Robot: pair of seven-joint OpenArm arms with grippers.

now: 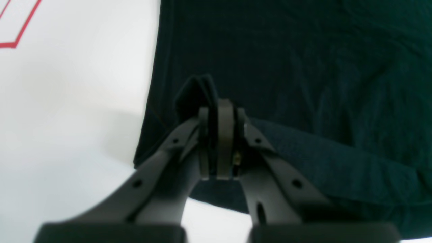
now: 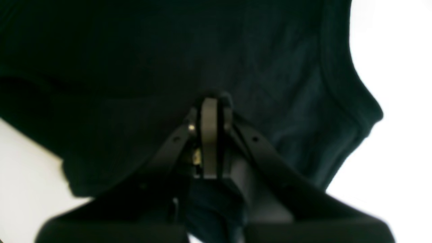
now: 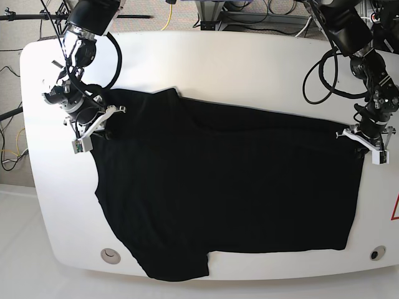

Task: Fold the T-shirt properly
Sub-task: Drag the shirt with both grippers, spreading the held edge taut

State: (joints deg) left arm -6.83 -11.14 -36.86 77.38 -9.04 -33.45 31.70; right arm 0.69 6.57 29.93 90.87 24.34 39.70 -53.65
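Note:
The black T-shirt [image 3: 230,180] lies spread over the white table, one sleeve hanging past the near edge. At the shirt's right edge in the base view, my left gripper [image 3: 360,138] is shut on a pinch of its cloth. The left wrist view shows the fingers [image 1: 217,104] closed with a fold of T-shirt [image 1: 303,67] sticking up between them. My right gripper [image 3: 96,124] is shut on the shirt's upper left corner. In the right wrist view, its closed tips [image 2: 211,101] press into the dark T-shirt [image 2: 135,50].
The white table [image 3: 249,68] has rounded corners and a round hole near each front corner [image 3: 111,254] [image 3: 376,253]. A red marking [image 3: 395,208] sits at the right edge. Cables lie on the floor beyond the far edge.

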